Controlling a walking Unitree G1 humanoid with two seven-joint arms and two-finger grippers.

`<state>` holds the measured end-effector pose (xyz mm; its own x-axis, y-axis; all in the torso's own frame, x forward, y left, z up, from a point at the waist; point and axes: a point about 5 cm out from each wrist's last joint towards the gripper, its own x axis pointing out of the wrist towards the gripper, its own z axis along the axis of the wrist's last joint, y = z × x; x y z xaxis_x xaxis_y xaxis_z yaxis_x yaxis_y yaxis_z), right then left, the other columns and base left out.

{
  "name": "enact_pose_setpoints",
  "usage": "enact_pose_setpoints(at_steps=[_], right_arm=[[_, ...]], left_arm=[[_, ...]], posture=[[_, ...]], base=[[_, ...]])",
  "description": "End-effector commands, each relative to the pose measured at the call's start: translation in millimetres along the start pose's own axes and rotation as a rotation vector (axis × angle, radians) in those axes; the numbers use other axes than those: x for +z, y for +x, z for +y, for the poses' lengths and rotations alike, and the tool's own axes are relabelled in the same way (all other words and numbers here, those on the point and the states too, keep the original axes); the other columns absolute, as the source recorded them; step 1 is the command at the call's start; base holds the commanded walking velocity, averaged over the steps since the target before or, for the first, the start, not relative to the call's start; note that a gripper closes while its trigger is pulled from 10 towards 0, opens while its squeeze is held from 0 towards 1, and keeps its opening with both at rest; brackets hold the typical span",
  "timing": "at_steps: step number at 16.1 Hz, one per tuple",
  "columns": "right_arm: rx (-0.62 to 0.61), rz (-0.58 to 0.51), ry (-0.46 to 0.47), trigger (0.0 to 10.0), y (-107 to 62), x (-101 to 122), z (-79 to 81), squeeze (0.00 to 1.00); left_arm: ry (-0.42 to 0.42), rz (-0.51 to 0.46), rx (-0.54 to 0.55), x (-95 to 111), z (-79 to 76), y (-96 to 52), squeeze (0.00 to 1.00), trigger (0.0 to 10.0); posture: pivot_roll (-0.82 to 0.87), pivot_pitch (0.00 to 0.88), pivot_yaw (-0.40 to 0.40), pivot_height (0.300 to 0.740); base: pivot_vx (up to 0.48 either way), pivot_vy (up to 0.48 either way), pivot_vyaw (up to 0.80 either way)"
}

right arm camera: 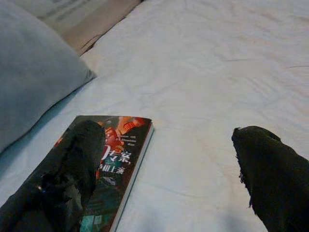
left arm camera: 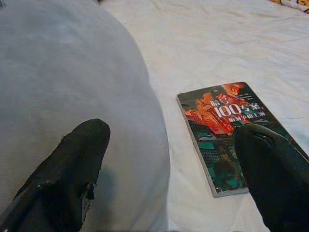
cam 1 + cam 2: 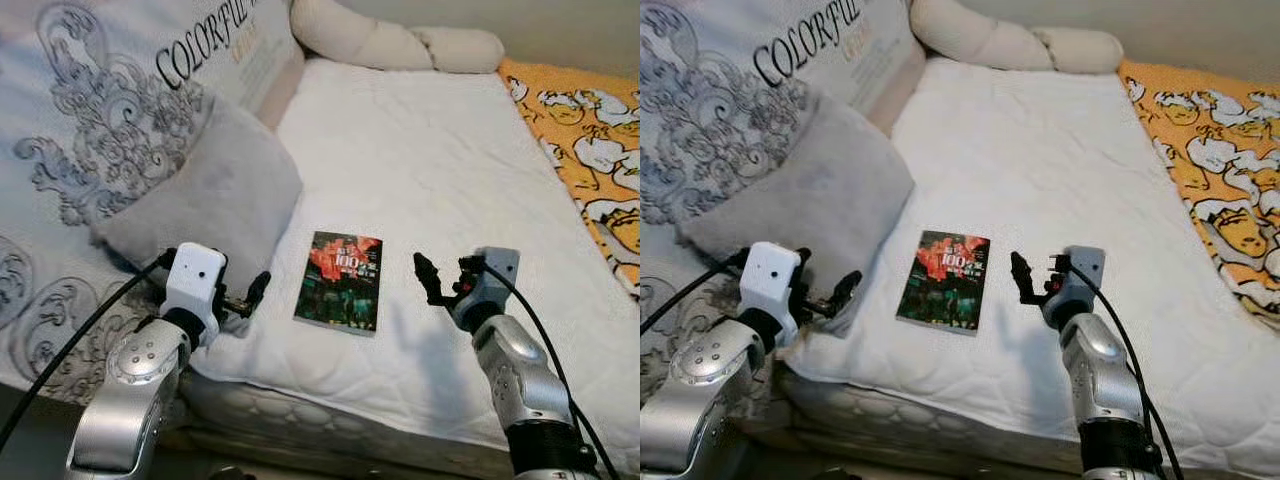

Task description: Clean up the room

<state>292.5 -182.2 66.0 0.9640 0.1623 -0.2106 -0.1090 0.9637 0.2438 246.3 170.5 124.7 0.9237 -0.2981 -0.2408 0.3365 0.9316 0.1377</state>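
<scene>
Head camera first: I see a book [image 3: 340, 281] with a dark red and green cover lying flat on the white quilted mattress [image 3: 430, 170], near its front edge. My left gripper [image 3: 255, 295] hangs just left of the book, its black fingers close to the lower corner of a grey pillow [image 3: 205, 195] that leans against a printed grey-and-white cover [image 3: 90, 120] bearing the word COLORFUL. My right gripper [image 3: 430, 278] sits on the other side of the book, a little apart from it, above the mattress. So the book lies between my two grippers, touched by neither. At the head of the bed I make out a long cream bolster [image 3: 400, 42], and along the right side an orange cartoon-print blanket [image 3: 585, 140].

From the other eye I read the same layout, with the book square between both arms.

Left wrist camera: the two black fingers [image 2: 67, 179] are spread wide with nothing between them. One sits over the grey pillow, the other over the near corner of the book, whose white numerals 100 I can read.

Right wrist camera: these fingers [image 1: 270, 169] are also parted and empty. One overlaps the book's cover in the picture, the other hangs over bare white mattress, with the pillow's edge beyond.
</scene>
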Motion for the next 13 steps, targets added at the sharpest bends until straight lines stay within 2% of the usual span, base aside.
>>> enact_pose_setpoints(at_steps=[1, 8, 9, 10, 13], right_arm=[[0.0, -0.013, -0.016, 10.0, 0.3, 2.8, 1.0, 1.0], [0.0, -0.013, -0.016, 10.0, 0.3, 2.8, 1.0, 1.0], [-0.015, -0.06, -0.039, 10.0, -6.7, 6.9, 19.7, 1.0], [-0.017, -0.104, -0.063, 10.0, -3.8, 11.1, 34.2, 1.0], [-0.027, -0.109, -0.067, 10.0, -2.5, 10.2, 34.8, 1.0]], left_arm=[[0.004, -0.002, 0.007, 1.5, 0.0, -0.8, 0.0, 10.0], [0.004, -0.002, 0.007, 1.5, 0.0, -0.8, 0.0, 10.0], [0.001, 0.004, 0.096, 0.6, 7.5, 6.2, 0.0, 10.0], [0.0, 0.005, 0.171, 1.6, 17.9, 15.7, 0.0, 10.0], [0.003, 0.006, 0.181, 2.1, 20.2, 17.4, 0.0, 10.0]], posture=[[0.0, 0.0, -0.049, 0.74], [0.0, 0.0, -0.049, 0.74], [-0.01, 0.0, -0.038, 0.74], [-0.01, 0.0, -0.038, 0.74], [-0.01, 0.0, -0.038, 0.74]], base=[[0.0, -0.266, 0.0], [0.0, -0.266, 0.0], [0.0, -0.48, 0.0], [0.0, -0.48, 0.0], [0.0, -0.48, 0.0]])
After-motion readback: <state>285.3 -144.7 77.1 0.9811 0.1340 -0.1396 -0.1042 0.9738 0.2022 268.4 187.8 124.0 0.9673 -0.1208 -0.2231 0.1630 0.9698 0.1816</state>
